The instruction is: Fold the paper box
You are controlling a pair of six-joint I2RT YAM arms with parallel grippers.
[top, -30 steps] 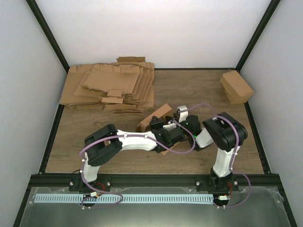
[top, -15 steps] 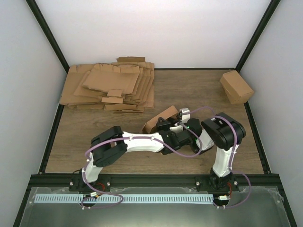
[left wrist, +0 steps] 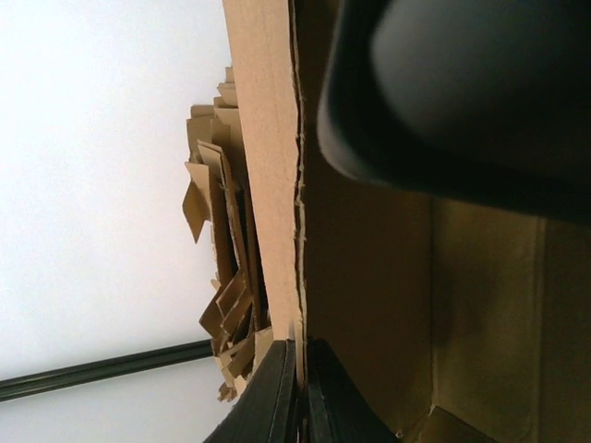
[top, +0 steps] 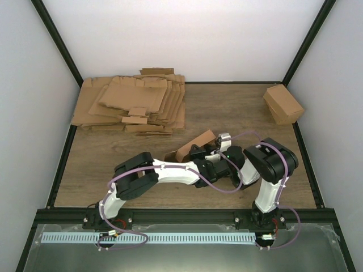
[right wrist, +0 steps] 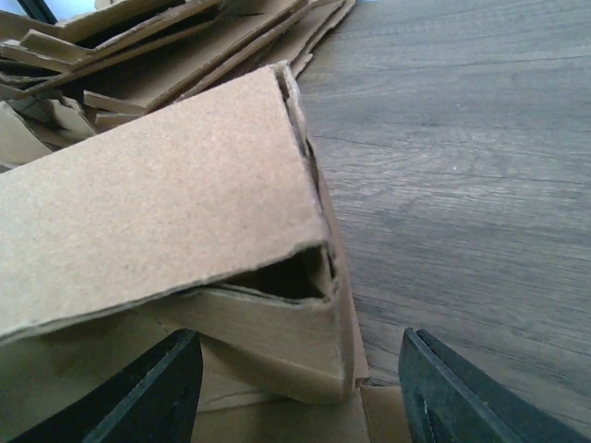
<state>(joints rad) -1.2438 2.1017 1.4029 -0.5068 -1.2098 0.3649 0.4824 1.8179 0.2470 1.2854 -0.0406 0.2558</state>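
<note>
The paper box [top: 195,144] is a half-formed brown carton lying mid-table, tilted up to the right. My left gripper [top: 199,154] reaches across from the left and is shut on one thin wall of the paper box [left wrist: 277,185], with its fingertips [left wrist: 282,392] pinching the cardboard edge. My right gripper [top: 220,148] sits at the carton's right end and is open. In the right wrist view the paper box's end [right wrist: 277,341] pokes between the fingers [right wrist: 152,388], with a gap on the right side only. One end flap there gapes slightly.
A thick pile of flat brown sheets [top: 133,105] lies at the back left, also in the wrist views as the pile [left wrist: 226,277] and the pile [right wrist: 138,55]. A closed cardboard cuboid [top: 282,104] stands at the back right. Black frame rails border the wooden table [top: 238,107].
My left arm has stretched further right, carrying the box a little right. The right gripper has shifted slightly right and its jaws have widened a touch.
</note>
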